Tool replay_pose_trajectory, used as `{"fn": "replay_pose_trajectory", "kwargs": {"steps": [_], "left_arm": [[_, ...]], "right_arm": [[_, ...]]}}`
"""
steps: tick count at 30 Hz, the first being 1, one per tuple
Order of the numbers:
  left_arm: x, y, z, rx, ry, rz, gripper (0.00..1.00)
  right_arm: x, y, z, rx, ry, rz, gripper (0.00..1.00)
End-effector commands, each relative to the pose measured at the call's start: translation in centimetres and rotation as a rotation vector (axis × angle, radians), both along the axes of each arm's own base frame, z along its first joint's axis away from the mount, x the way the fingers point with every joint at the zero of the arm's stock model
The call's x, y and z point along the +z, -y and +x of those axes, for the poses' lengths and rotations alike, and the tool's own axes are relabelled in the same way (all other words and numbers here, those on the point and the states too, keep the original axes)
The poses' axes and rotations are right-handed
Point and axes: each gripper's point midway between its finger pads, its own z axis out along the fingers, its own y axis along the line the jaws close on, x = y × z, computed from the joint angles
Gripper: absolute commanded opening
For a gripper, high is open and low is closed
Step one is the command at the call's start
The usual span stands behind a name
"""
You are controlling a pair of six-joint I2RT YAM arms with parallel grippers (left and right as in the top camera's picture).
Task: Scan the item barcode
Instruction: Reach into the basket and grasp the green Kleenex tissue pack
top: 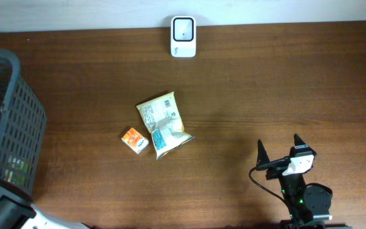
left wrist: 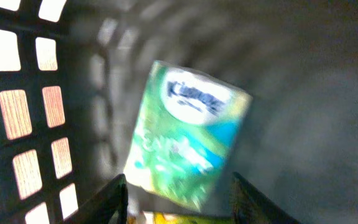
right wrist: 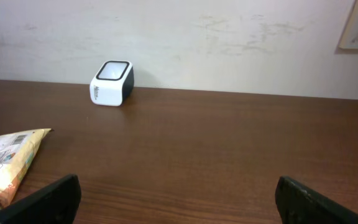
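Your left hand (left wrist: 178, 179) is down inside the dark mesh basket (left wrist: 27, 118), which stands at the left edge of the tabletop (top: 284, 83). In the left wrist view a green tissue pack (left wrist: 188, 140) with a white oval label near its top sits tilted between the two fingers. One finger (left wrist: 118, 196) is just beside the pack's lower left edge and the other is just beside its lower right edge. That view is blurred, so you cannot tell whether the fingers press on the pack or merely flank it. Something yellow shows under the pack at the bottom of the picture, too little of it to name. From overhead, only the left arm (top: 5, 213) shows, at the lower left corner by the basket (top: 24, 121); the hand and the pack are hidden there.

Your right hand (top: 278, 141) is at the lower right, spread wide with nothing between its fingers. It is well apart from everything else on the tabletop.

The scanner (top: 183, 37), white with a dark window, stands at the far edge, roughly mid-width; the right wrist view shows it (right wrist: 112, 83) against the pale wall. A snack bag (top: 162, 124) lies flat near the middle, and a small orange box (top: 134, 140) is just beside its lower left corner. One corner of the bag (right wrist: 8, 155) shows at the left edge of the right wrist view.
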Motion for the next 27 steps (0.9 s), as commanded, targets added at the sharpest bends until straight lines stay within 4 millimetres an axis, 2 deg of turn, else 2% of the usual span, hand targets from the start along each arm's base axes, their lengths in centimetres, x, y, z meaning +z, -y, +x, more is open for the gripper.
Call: {"fn": "replay_pose_trajectory", "kwargs": {"steps": [1,2,4,6,7,10,11,12,13,14,18,19,20,21,22,23,24,25,26,27], "left_arm": [[-2.6,-0.5,-1.8,0.026,-0.059,-0.044,0.29],[-3.0,-0.5,-1.8,0.026,-0.066,-0.054,0.22],[-3.4,-0.5,-1.8,0.026,-0.069,-0.059,0.21],[-3.4,-0.5,-1.8,0.026,-0.068,-0.058,0.11],[-3.4,-0.4,-1.7,0.026,-0.061,-0.063,0.0],[-3.6,-0.3,-1.5,0.024,-0.049,-0.075,0.0],[-3.7,0.0,-0.8,-0.006,-0.019,-0.098,0.01],[-3.9,0.0,0.3,-0.056,0.03,-0.118,0.31],[-3.9,-0.2,0.7,-0.09,0.042,-0.117,0.49],[-3.9,-0.3,0.7,-0.097,0.041,-0.115,0.57],[-3.8,-0.9,0.7,-0.123,0.027,-0.089,0.57],[-3.8,-0.9,0.7,-0.132,0.025,-0.09,0.52],[-3.8,-0.9,0.7,-0.132,0.025,-0.091,0.31],[-3.8,-0.9,0.7,-0.132,0.025,-0.09,0.17],[-3.8,-0.9,0.7,-0.132,0.025,-0.091,0.08],[-3.8,-0.9,0.7,-0.132,0.025,-0.091,0.08],[-3.9,-0.9,0.7,-0.132,0.024,-0.092,0.2],[-4.0,-0.8,0.7,-0.132,0.026,-0.095,0.17],[-4.1,-0.8,0.8,-0.133,0.028,-0.099,0.0],[-4.1,-0.7,0.8,-0.134,0.032,-0.104,0.0]], "right_arm": [[-0.2,-0.1,0.0,0.005,-0.004,0.004,0.99],[-0.2,-0.1,0.0,0.005,-0.004,0.004,0.99],[-0.2,-0.1,0.0,0.005,-0.004,0.004,0.99],[-0.2,-0.1,0.0,0.005,-0.004,0.004,0.99],[-0.2,-0.1,0.0,0.005,-0.004,0.004,0.99],[-0.2,-0.1,0.0,0.005,-0.004,0.004,0.99],[-0.2,-0.1,0.0,0.005,-0.004,0.004,0.99],[-0.2,-0.1,0.0,0.005,-0.003,0.004,0.99],[-0.2,-0.1,0.0,0.005,-0.004,0.004,0.99],[-0.2,-0.1,0.0,0.005,-0.004,0.004,0.99],[-0.2,-0.1,0.0,0.005,-0.004,0.004,0.99],[-0.2,-0.1,0.0,0.005,-0.003,0.004,0.99],[-0.2,-0.1,0.0,0.005,-0.004,0.004,0.99],[-0.2,-0.1,0.0,0.005,-0.003,0.004,0.99],[-0.2,-0.1,0.0,0.005,-0.004,0.004,0.99],[-0.2,-0.1,0.0,0.005,-0.004,0.004,0.99],[-0.2,-0.1,0.0,0.005,-0.003,0.004,0.99],[-0.2,-0.1,0.0,0.005,-0.004,0.004,0.99],[-0.2,-0.1,0.0,0.005,-0.004,0.004,0.99],[-0.2,-0.1,0.0,0.005,-0.004,0.004,0.99]]}}
